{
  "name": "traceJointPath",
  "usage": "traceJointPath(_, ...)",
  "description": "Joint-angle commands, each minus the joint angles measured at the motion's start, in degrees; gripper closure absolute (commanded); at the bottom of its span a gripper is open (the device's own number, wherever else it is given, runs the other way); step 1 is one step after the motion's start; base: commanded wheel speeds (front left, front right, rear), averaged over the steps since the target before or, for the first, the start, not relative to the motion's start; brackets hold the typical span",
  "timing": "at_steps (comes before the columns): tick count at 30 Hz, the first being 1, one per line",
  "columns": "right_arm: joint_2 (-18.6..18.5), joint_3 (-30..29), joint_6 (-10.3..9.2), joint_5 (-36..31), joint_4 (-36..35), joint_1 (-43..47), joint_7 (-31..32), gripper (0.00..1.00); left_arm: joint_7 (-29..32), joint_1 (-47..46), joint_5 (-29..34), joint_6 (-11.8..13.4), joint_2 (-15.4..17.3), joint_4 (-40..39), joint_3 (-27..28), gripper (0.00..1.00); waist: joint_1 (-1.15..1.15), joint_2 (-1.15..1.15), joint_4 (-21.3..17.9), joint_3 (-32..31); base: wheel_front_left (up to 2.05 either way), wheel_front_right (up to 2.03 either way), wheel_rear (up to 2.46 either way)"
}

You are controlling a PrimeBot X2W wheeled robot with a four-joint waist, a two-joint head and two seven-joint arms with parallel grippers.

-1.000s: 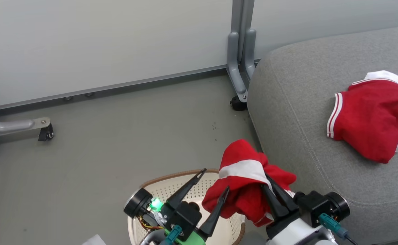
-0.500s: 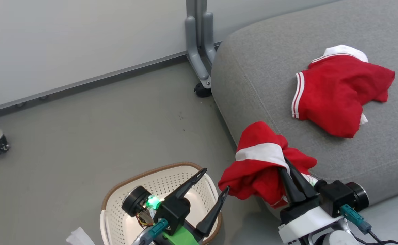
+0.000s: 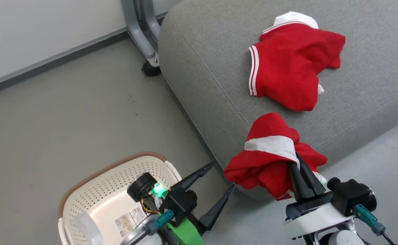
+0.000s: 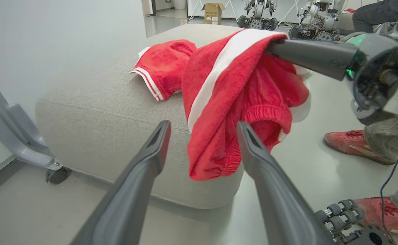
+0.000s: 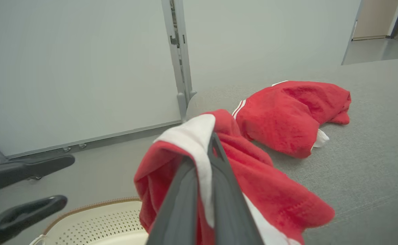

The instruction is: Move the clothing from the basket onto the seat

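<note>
My right gripper (image 3: 296,159) (image 5: 212,141) is shut on a red garment with a broad white band (image 3: 270,153) (image 4: 233,98) (image 5: 253,183), which hangs in the air at the near corner of the grey seat (image 3: 212,71) (image 4: 93,112) (image 5: 372,149). A second red garment with thin white stripes and a white collar (image 3: 290,61) (image 4: 161,68) (image 5: 290,115) lies on the seat top. The cream basket (image 3: 96,194) (image 5: 100,217) stands on the floor at the lower left, a paper label on its bottom. Over the basket's right rim my left gripper (image 3: 223,176) (image 4: 202,127) is open and holds nothing.
A grey metal partition foot with a black caster (image 3: 147,58) (image 4: 54,173) stands at the seat's far corner against a pale wall. A person's red shoes (image 4: 352,144) stand on the floor to the right. Nothing but the paper label lies in the basket.
The head camera has swung right, so everything slid left in its view. My right gripper has carried the white-banded garment away from above the basket to the seat's corner. My left gripper stays open.
</note>
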Motion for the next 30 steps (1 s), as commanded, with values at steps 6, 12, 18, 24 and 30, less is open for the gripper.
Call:
traceJointPath(6,0.42,-0.83,-0.06,0.55,-1.57,-1.97,-0.17,1.0,1.3,-4.35,1.23,-1.18,1.68,0.25,-1.93,0.0,0.0,0.0,-3.29,9.3,0.0,0.0,0.0)
traceJointPath(12,0.45,-4.94,-0.06,2.17,-5.48,-9.02,-0.17,1.0,3.15,-7.28,1.1,-1.58,2.98,-1.36,-2.83,0.0,0.0,0.0,-1.72,16.65,0.0,0.0,0.0)
traceJointPath(18,-1.26,-19.4,-0.07,1.54,-8.62,-27.19,-0.18,1.0,4.81,-13.23,2.91,-1.95,3.32,-2.51,-5.01,0.0,0.0,0.0,3.99,24.98,0.0,0.0,0.0)
traceJointPath(24,-11.33,-29.35,-0.06,3.53,1.06,-45.02,-0.17,1.0,4.79,-18.39,2.94,-2.17,2.05,-4.24,-6.17,0.0,0.0,0.0,11.36,32.4,0.0,0.0,0.0)
traceJointPath(30,-18.18,-28.77,-0.06,4.24,14.45,-53.7,-0.17,1.0,3.85,-20.36,3.1,-2.24,1.75,-4.33,-7.19,0.0,0.0,0.0,15.64,37.01,0.0,0.0,0.0)
